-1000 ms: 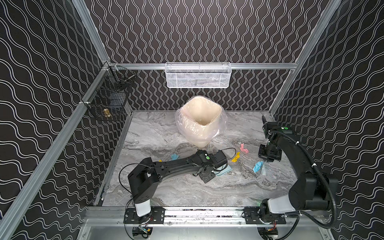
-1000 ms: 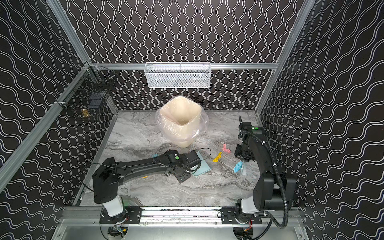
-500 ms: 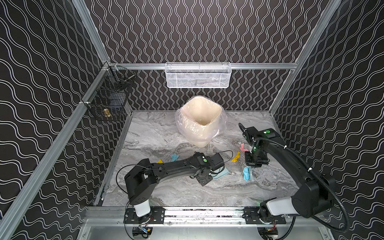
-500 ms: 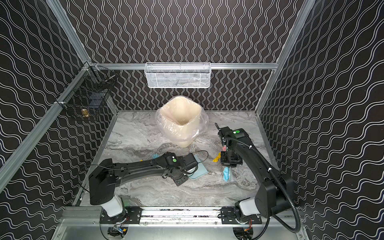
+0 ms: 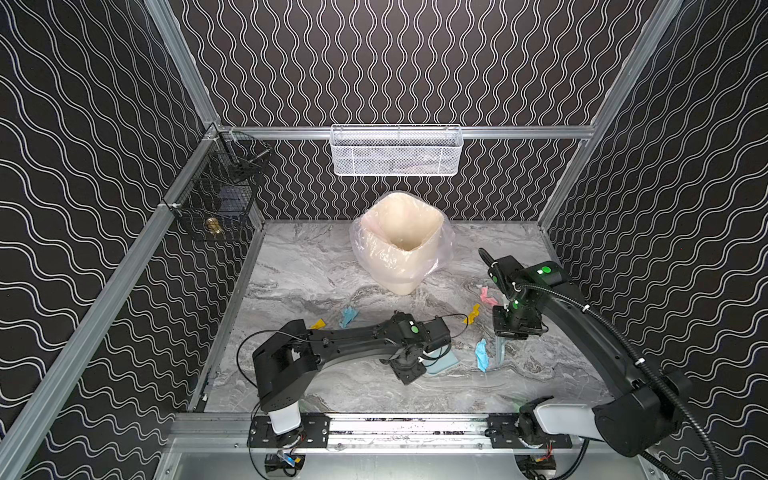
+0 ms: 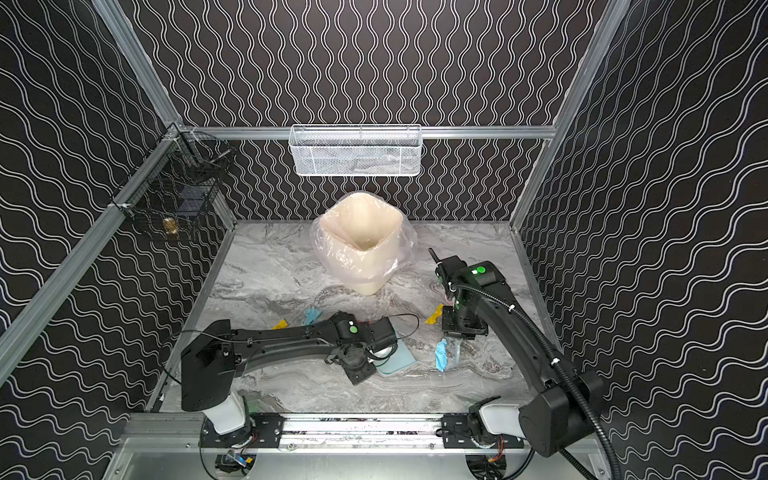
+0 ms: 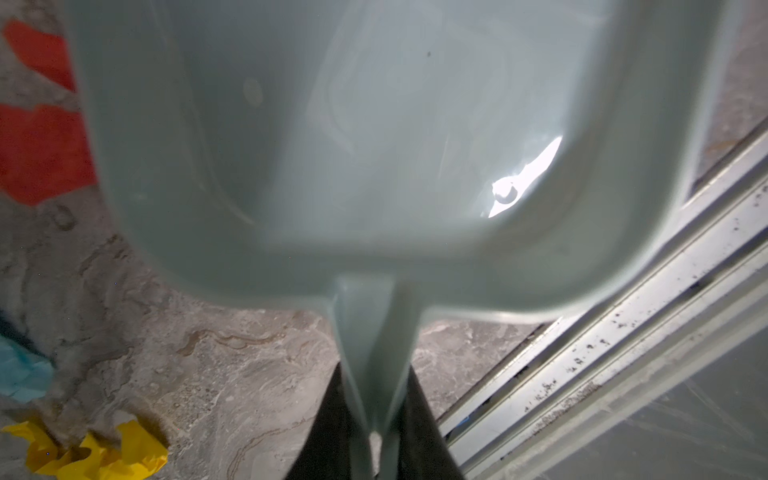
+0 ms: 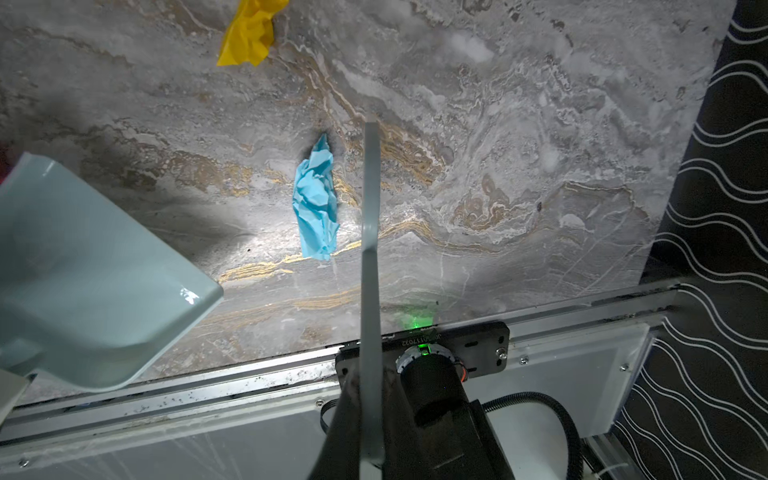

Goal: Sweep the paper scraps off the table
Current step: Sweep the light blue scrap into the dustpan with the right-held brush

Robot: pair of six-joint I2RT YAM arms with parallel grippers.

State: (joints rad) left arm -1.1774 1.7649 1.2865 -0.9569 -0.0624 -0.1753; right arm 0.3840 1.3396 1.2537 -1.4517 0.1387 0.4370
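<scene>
Black wavy-lined walls enclose a grey-and-white marble worktop (image 5: 316, 270) edged with aluminium rail.

Top views: a cream soft-sided bin lined with clear plastic (image 5: 401, 245) stands at back centre. Small crumpled paper scraps lie scattered across the middle of the worktop. On the right side are a pink scrap (image 5: 487, 294), a yellow scrap (image 5: 473, 313) and a light blue scrap (image 5: 482, 354). More blue and yellow ones lie behind the left arm. The light blue scrap (image 6: 442, 355) sits between the pale blue plastic dustpan (image 6: 397, 361) and the pale blue brush (image 5: 500, 351), just beside the brush.

Left wrist view: the dustpan (image 7: 395, 145) fills the frame. Its handle runs into the left jaws, which are closed on it. A red scrap (image 7: 41, 153) shows beside the pan wall.

Right wrist view: the brush (image 8: 370, 249) is seen edge-on as a thin strip, clamped in the right jaws. The light blue scrap (image 8: 316, 208) lies just beside it on the dustpan (image 8: 83, 270) side; whether they touch cannot be told.

Handling, as a judgement: the scraps look feather-light, soft and springy, so they are likely to skid, roll or lift rather than resist. They are not worth pinching. They are better met low by the brush, on the side away from the pan.
</scene>
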